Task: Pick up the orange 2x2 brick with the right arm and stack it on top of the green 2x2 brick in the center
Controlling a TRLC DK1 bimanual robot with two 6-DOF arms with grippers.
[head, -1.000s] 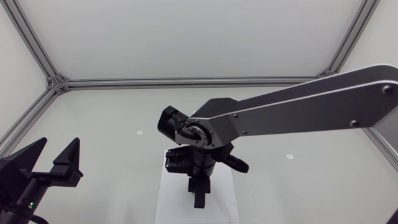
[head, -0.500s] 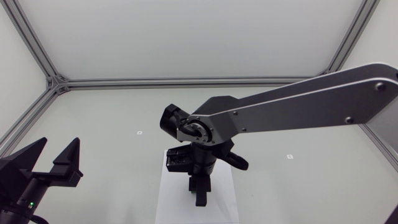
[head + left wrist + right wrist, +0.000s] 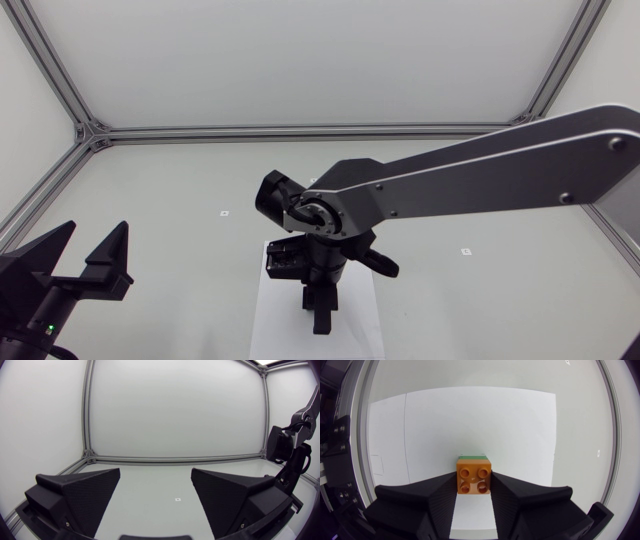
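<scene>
I look down on a pale table (image 3: 170, 190) with a white sheet (image 3: 275, 322) lying flat on it. Beyond the sheet, an aluminium rail (image 3: 300, 131) runs along the table's far edge. More rails meet it at a corner joint (image 3: 90, 131) far left of the sheet. Plain white panels (image 3: 300, 60) close the frame behind the sheet and on both sides of it. Two small marks sit on the table, the first mark (image 3: 225, 213) left of the sheet and the second mark (image 3: 465, 251) right of it. The light is soft and even.
</scene>
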